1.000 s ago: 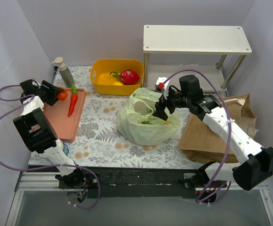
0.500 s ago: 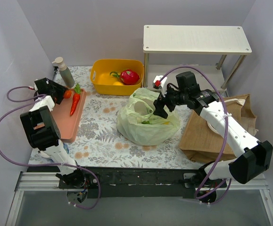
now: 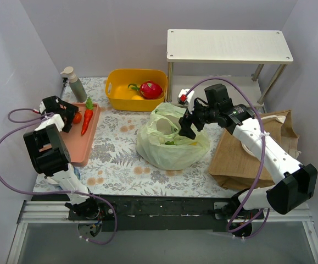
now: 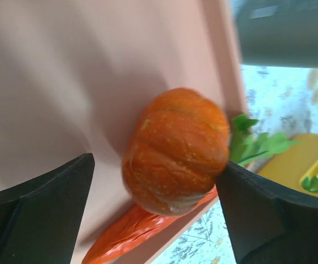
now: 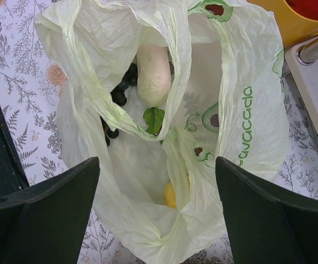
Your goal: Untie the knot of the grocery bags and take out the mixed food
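The pale green plastic bag (image 3: 169, 144) sits open mid-table. In the right wrist view the bag (image 5: 241, 126) shows a white radish (image 5: 153, 74), dark grapes (image 5: 120, 93) and a yellow pear (image 5: 171, 195) inside. My right gripper (image 3: 187, 125) hovers open and empty over its mouth (image 5: 157, 162). The brown tote (image 3: 246, 157) lies at the right. My left gripper (image 3: 68, 116) is open around a tangerine (image 4: 175, 151) resting on the pink tray (image 3: 82, 146); the left finger stands clear of it, the right finger is against it. The carrot (image 3: 86, 119) lies beside it (image 4: 131, 234).
A yellow basket (image 3: 120, 93) holding a red fruit (image 3: 150, 89) stands at the back. A soap pump bottle (image 3: 75, 85) stands behind the tray. A white shelf (image 3: 227, 45) is at the back right, over the brown tote's far end.
My left gripper lowered the tangerine onto the tray next to the carrot, and its jaws now stand apart from it. My right gripper shifted slightly over the bag.
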`<state>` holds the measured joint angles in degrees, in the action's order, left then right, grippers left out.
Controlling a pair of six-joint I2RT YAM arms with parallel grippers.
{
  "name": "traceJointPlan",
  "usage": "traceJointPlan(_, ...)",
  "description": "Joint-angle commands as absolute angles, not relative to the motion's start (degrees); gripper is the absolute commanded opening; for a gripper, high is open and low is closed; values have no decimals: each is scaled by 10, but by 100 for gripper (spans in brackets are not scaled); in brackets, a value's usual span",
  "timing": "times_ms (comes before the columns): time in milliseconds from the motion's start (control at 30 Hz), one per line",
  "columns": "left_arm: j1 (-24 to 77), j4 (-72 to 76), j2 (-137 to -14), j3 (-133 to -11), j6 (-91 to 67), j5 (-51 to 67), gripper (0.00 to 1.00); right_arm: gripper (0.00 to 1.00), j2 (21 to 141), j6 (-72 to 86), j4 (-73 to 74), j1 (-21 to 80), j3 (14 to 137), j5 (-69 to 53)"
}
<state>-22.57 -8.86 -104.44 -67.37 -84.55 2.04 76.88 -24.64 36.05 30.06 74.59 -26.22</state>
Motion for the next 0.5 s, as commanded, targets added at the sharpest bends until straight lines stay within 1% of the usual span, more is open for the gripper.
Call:
traceJointPlan(0, -226, -149, -988, -657, -829, -21, 98, 92, 746, -251, 352, 299, 750, -283)
traceJointPlan(233, -226, -239, -923, -675, -774, -47, 98, 92, 727, -250, 340, 299, 737, -284)
traceJointPlan(467, -226, -291, -864, -673, -710, -89, 98, 93, 706, -250, 340, 298, 729, -272)
